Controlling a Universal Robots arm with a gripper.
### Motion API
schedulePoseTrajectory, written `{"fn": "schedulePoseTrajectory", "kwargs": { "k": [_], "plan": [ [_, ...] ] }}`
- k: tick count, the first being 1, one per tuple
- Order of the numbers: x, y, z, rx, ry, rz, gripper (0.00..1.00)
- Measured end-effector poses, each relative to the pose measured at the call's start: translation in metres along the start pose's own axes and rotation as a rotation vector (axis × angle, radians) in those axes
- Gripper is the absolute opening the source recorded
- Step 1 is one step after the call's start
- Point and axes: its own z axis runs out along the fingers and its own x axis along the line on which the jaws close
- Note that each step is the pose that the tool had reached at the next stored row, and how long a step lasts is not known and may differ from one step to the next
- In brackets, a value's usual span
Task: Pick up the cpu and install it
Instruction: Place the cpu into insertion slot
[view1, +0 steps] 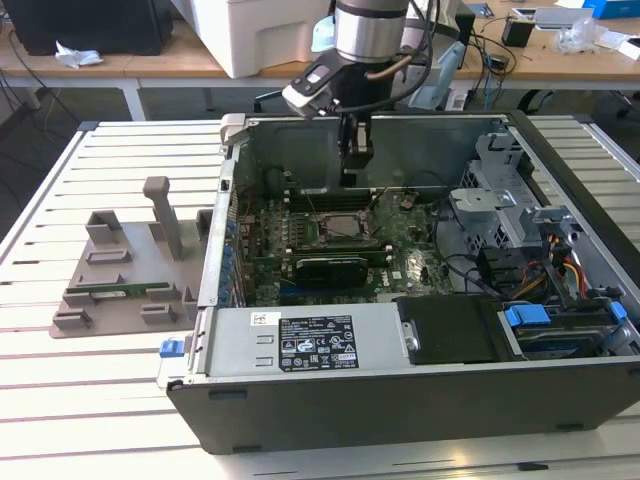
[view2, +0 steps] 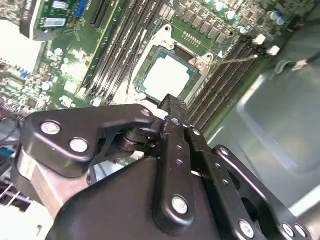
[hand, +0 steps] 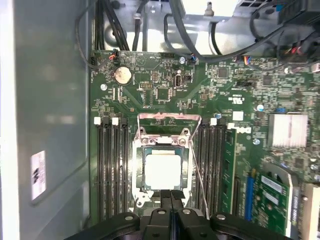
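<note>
On the exterior view's left of the open computer case (view1: 400, 405), a matt grey moulded fixture (view1: 150, 240) with upright posts sits on the white slatted table (view1: 60, 400). A long green memory stick (view1: 120, 292) lies in one of its grooves. The case is dark sheet metal, laid on its side with the lid off, and a green motherboard (view1: 410, 262) covers its floor. A bare metal box (view1: 310, 345) with a printed label runs along the case's near wall. Above the case's middle hangs the arm (view1: 370, 30), a shiny cylinder, with the black pincer (view1: 350, 175) pointing down into the case. Both wrist views show what is small in the exterior view: the cpu (hand: 162, 170) (view2: 167, 75), a flat square with a pale silver top and a thin green rim, lies seated in the square socket (hand: 139, 165) inside the case. The pincer (hand: 171, 195) (view2: 169, 102) is pressed together and holds nothing, its tip over the chip's edge; whether it touches cannot be told. The first wrist view adds rows of black memory slots (hand: 110, 170) flanking the socket, a thin wire lever (hand: 200, 185), a round silver coin cell (hand: 123, 75) and a finned heat sink (hand: 288, 130). In the second wrist view the pincer's jointed black links, studded with bright screws, block much of the board. At the case's end on the exterior view's right stand a grey drive cage (view1: 490, 200), blue plastic tabs (view1: 527, 317) and coloured cables (view1: 565, 270).
</note>
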Motion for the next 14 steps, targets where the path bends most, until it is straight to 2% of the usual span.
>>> {"fn": "schedulePoseTrajectory", "kwargs": {
  "k": [1,4,14],
  "plan": [
    [-0.0003,-0.0003,-0.0064,0.0,0.0,0.0,0.11],
    [-0.0007,-0.0008,-0.0142,0.0,0.0,0.0,0.11],
    [-0.0007,-0.0008,-0.0151,0.0,0.0009,0.0,0.11]
  ]
}}
